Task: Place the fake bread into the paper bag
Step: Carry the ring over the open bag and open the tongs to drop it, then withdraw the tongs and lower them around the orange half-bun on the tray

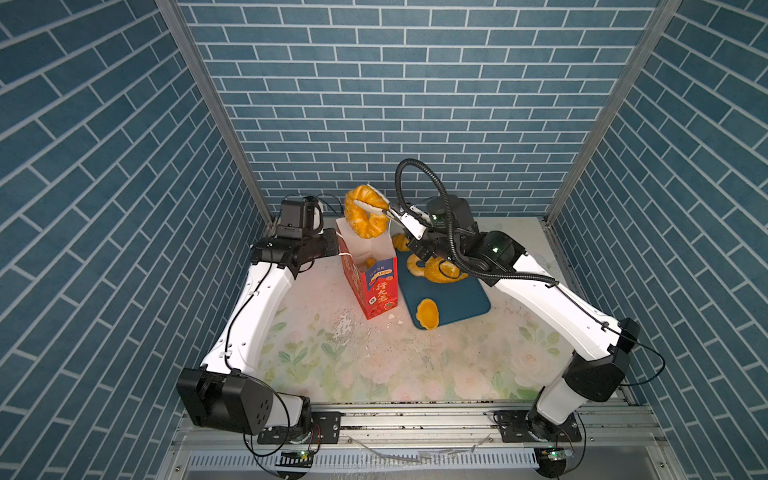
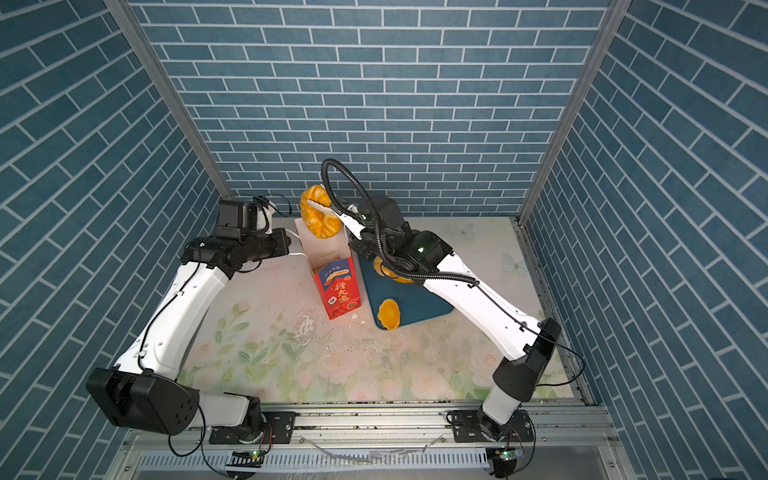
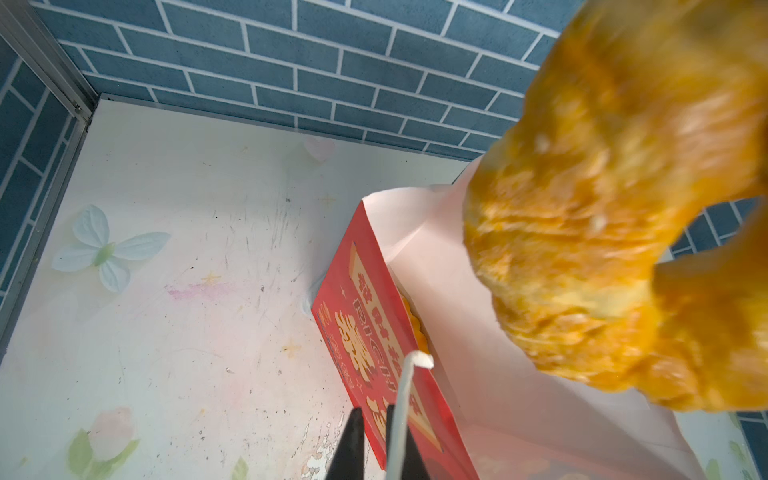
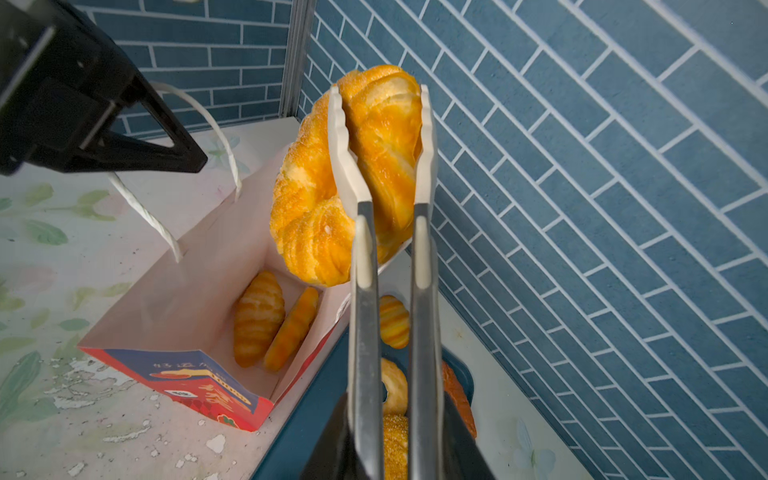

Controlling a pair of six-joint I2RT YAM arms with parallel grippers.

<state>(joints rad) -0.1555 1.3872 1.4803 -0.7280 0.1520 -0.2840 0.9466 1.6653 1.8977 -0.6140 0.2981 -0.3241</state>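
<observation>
A braided ring of fake bread (image 1: 365, 218) (image 2: 318, 216) (image 4: 307, 216) hangs over the open mouth of the red paper bag (image 1: 376, 286) (image 2: 338, 286) (image 4: 187, 299). It is pinched between white-tipped metal tongs (image 4: 363, 332). My right gripper (image 1: 409, 232) (image 4: 388, 436) is shut on the tongs. My left gripper (image 1: 336, 243) (image 3: 376, 440) is shut on the bag's white cord handle (image 3: 405, 407) (image 4: 145, 212) at the bag's left side. Two pastries (image 4: 257, 318) lie inside the bag. The ring covers the upper right of the left wrist view, blurred (image 3: 602, 232).
A dark teal tray (image 1: 461, 303) (image 2: 415, 307) lies right of the bag, touching it. On it are a flat pastry (image 1: 428, 312) near the front, a ridged bun (image 4: 394, 320), a small ring (image 4: 392, 386) and a reddish-brown pastry (image 4: 457, 395). White crumbs litter the floral table (image 1: 345, 328).
</observation>
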